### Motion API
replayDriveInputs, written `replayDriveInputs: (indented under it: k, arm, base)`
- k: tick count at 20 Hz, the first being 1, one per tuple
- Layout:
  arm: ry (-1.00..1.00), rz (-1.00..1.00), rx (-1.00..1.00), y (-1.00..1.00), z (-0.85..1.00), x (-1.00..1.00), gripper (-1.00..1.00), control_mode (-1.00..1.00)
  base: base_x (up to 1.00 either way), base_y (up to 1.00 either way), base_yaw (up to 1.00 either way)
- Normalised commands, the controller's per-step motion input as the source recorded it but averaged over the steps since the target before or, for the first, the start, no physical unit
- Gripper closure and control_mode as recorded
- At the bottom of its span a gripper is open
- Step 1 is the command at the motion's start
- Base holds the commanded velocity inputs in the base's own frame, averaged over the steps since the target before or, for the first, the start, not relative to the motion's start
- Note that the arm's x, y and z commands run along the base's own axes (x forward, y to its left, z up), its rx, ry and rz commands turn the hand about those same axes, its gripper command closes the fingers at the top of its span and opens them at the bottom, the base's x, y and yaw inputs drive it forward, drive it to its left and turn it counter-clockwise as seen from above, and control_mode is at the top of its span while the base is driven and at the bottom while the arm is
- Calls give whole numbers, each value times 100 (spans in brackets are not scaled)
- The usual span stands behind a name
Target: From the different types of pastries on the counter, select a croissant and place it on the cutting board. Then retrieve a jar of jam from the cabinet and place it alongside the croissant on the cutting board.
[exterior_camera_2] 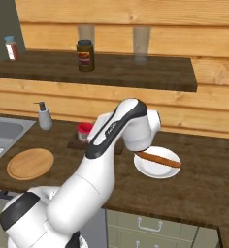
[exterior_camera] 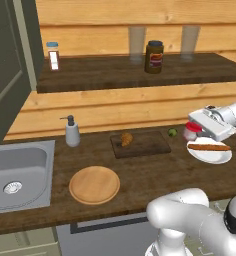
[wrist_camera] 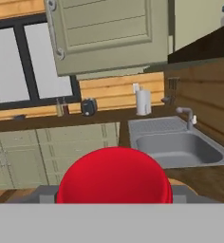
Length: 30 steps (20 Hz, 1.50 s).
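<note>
Kitchen counter (exterior_camera: 155,170), dark wood: jam delivery, item held.
Gripper (exterior_camera: 194,131) closed on jar of jam (exterior_camera: 190,131), red lid up, just right of cutting board (exterior_camera: 146,145); board lies leftward from the hand, croissant (exterior_camera: 126,139) on its left part, right part free; stick pastry on white plate (exterior_camera: 210,152) beneath the hand.

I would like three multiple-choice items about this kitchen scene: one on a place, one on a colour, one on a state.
1. Where does the croissant lie?
A. on the cutting board
B. on the round wooden plate
C. in the sink

2. What colour is the top of the jar of jam?
A. blue
B. red
C. black

3. What is the gripper doing?
A. resting open on the counter
B. holding the stick pastry
C. holding the jar of jam

A: it sits on the dark board. B: hand view shows a red lid. C: the jar sits at the jaws.
</note>
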Motion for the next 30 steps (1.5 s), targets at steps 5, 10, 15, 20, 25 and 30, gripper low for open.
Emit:
replayDriveInputs:
  k: [5, 10, 15, 20, 25, 30]
  arm:
    - [-9, 3, 6, -14, -32, 0, 100, -100]
    - [-11, 0, 6, 0, 0, 40, 100, -100]
    - [-4, 0, -1, 8, 0, 21, 100, -100]
    - [6, 0, -17, 32, 2, 2, 100, -100]
    - [22, -1, -13, 22, 0, 6, 100, -100]
    - [15, -1, -5, -5, 0, 0, 100, -100]
  base:
    - [0, 0, 0]
    - [0, 0, 0]
    - [0, 0, 0]
    - [0, 0, 0]
    - [0, 0, 0]
    - [0, 0, 0]
